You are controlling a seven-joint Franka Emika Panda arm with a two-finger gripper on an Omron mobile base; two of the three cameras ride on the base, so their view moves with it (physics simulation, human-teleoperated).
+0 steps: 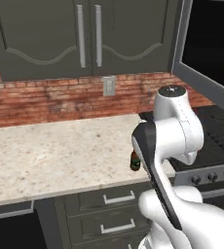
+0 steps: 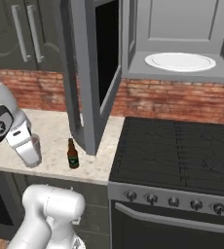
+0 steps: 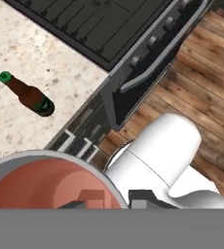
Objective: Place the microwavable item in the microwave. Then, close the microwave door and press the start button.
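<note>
The microwavable item (image 2: 35, 141), a small greyish cup with reddish-brown contents, sits in my gripper (image 2: 31, 147), which is shut on it above the counter's front edge. In the hand view the cup (image 3: 46, 185) looms large at the lower left, seen from above. The microwave (image 2: 177, 73) hangs over the stove with its pale cavity showing and a white turntable plate (image 2: 179, 62) inside. The microwave door (image 2: 87, 73) stands swung wide open toward me, up and to the right of the cup; it also shows as the microwave door (image 1: 209, 48) at the upper right.
A brown green-labelled bottle (image 2: 73, 154) stands upright on the speckled counter (image 2: 53, 131) just right of the gripper, below the open door's lower edge. A black stove (image 2: 177, 151) with knobs lies under the microwave. Dark cupboards (image 1: 84, 39) hang above the counter.
</note>
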